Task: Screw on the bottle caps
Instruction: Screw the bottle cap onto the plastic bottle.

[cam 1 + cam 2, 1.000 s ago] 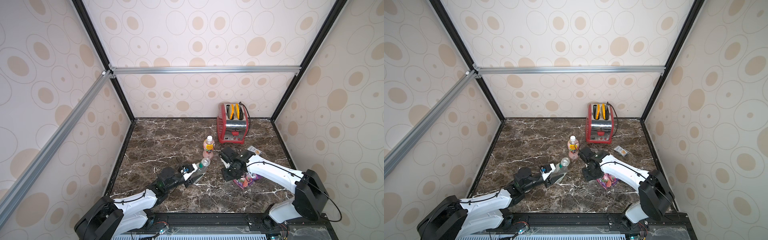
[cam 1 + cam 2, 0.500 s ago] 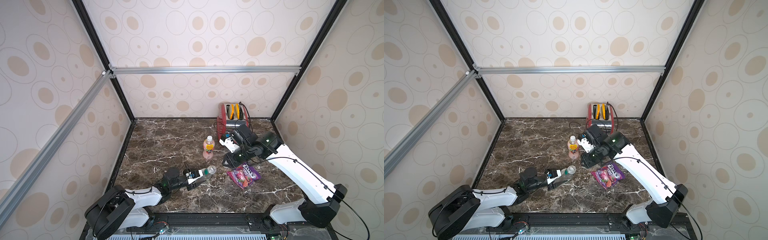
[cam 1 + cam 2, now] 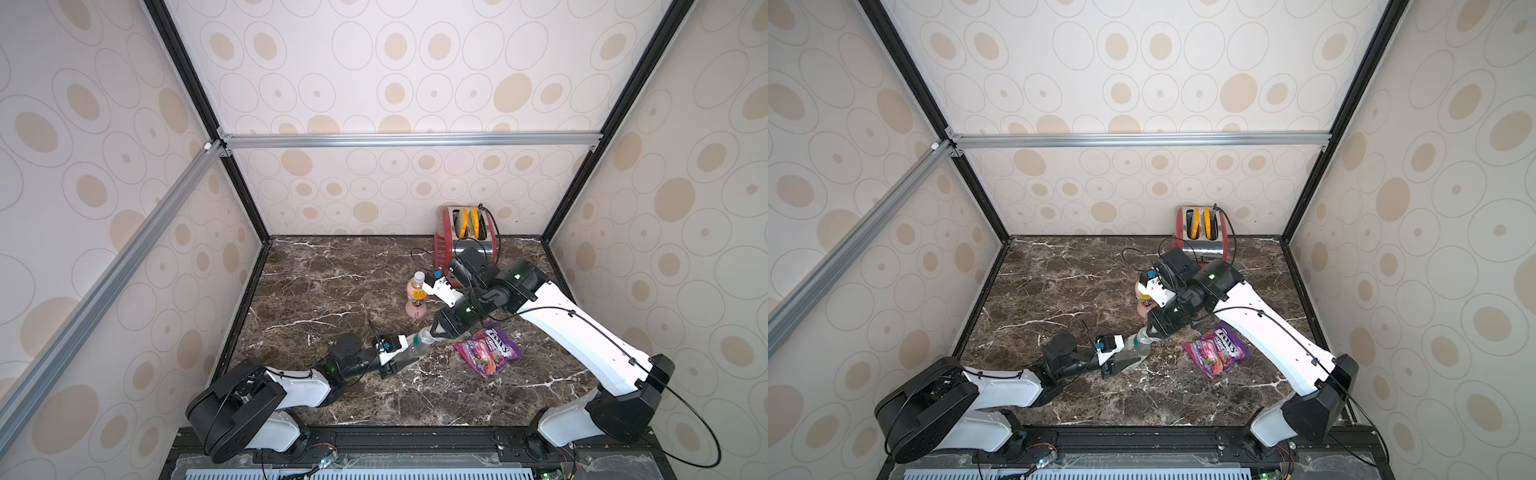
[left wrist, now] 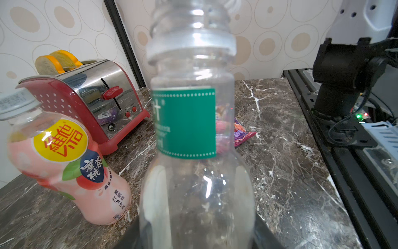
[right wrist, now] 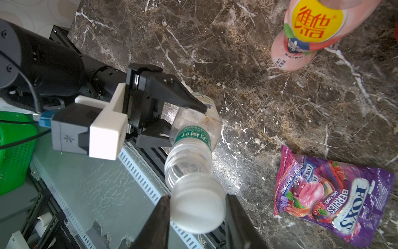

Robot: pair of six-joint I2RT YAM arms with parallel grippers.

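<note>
My left gripper (image 3: 395, 359) is shut on the lower body of the clear bottle (image 3: 415, 347), which has a green label (image 4: 187, 122). It holds the bottle tilted just above the table's front middle, mouth pointing toward the right arm. My right gripper (image 3: 436, 330) is shut on a white bottle cap (image 5: 198, 207), which sits over that bottle's mouth with the neck threads (image 5: 187, 168) showing below it. The pink bottle (image 3: 417, 297) stands upright behind with a white cap (image 3: 419, 276) on it. In a top view the right arm hides most of the pink bottle (image 3: 1144, 305).
A purple candy bag (image 3: 488, 347) lies flat just right of the bottle mouth. A red toaster (image 3: 465, 245) with a trailing cable stands at the back right against the wall. Enclosure walls ring the marble table (image 3: 332, 291). A green basket (image 5: 15, 151) sits beyond the front edge.
The right arm rose from low beside the candy bag and brought its gripper up to the clear bottle's mouth. The left gripper shifted the bottle a little, keeping it at a slant.
</note>
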